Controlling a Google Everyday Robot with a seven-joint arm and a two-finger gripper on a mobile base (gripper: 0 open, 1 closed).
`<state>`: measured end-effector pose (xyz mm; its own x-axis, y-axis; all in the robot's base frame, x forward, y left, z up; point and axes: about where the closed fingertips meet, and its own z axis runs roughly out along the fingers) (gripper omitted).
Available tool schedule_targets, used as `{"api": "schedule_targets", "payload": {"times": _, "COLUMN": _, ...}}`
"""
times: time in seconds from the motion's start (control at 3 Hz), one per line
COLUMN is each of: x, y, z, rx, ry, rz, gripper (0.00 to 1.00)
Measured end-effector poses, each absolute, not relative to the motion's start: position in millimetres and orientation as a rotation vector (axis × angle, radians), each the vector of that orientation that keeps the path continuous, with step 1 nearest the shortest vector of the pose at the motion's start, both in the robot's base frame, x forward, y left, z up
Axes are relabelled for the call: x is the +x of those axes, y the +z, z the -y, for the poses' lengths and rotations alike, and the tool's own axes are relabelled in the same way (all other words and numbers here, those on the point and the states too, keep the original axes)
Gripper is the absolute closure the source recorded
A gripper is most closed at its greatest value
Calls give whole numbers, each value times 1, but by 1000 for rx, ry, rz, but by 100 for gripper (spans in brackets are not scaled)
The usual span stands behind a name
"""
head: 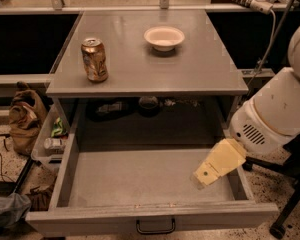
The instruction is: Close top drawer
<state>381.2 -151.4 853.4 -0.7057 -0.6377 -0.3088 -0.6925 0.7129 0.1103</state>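
The top drawer [140, 184] is standing pulled wide out toward the bottom of the frame. Its flat grey front is running along the lower edge, with the small black handle [155, 227] sitting at the middle. The inside of the drawer is showing bare grey metal.

At the lower right, the gripper [206, 175] is hanging over the drawer's right side, just inside the right wall, slanting down and to the left. It is showing as a single pale yellow slab, so whether it is apart or together cannot be told. The white arm [275, 114] is rising behind it toward the right edge of the frame, and a black chair wheel [277, 230] is resting on the speckled floor below it.

In the dark gap under the table [155, 74], a few small objects are lying (too dim to name). A brown bag [25, 119] is slumping on the floor at the left.

On the grey tabletop, a can [94, 59] is standing upright at the left. A white bowl [164, 37] is sitting farther back near the centre, well apart from the can.
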Motion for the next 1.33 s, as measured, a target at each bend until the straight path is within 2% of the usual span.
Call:
{"api": "schedule_targets", "payload": {"times": 0.67, "x": 370, "y": 824, "z": 146, "rx": -1066, "ry": 391, "rz": -2685, "gripper": 0}}
{"api": "schedule_targets", "payload": {"times": 1.33, "x": 321, "y": 755, "z": 126, "rx": -1160, "ry": 579, "rz": -2699, "gripper": 0}}
